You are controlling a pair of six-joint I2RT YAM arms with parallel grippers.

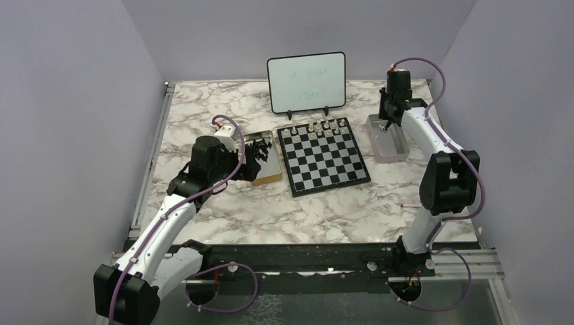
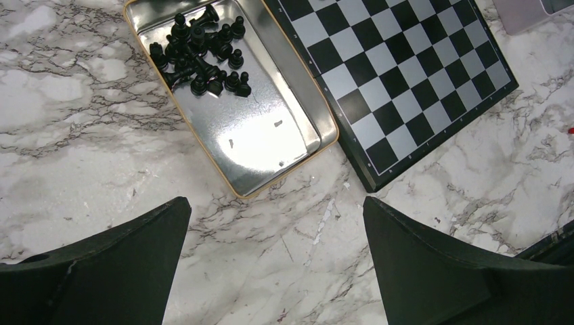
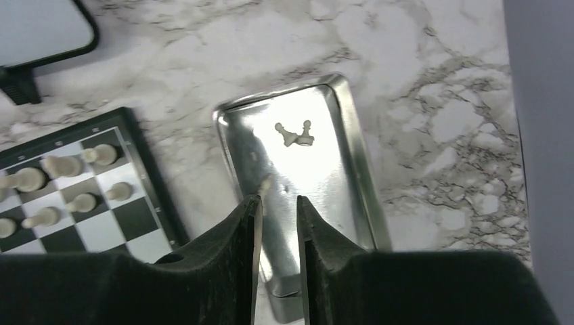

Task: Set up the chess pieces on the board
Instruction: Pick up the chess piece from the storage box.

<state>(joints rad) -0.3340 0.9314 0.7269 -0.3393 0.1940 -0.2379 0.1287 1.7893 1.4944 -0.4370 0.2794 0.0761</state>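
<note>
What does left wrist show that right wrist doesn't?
Left wrist only: black chessmen heaped at one end of a gold-rimmed tin tray, and the left gripper wide open above the marble table. Right wrist only: a silver tray holding at least two pale pieces, pale chessmen standing on board squares, a whiteboard corner, and the right gripper, jaws a narrow slit apart, over that tray. Both: the chessboard and the marble table.
</note>
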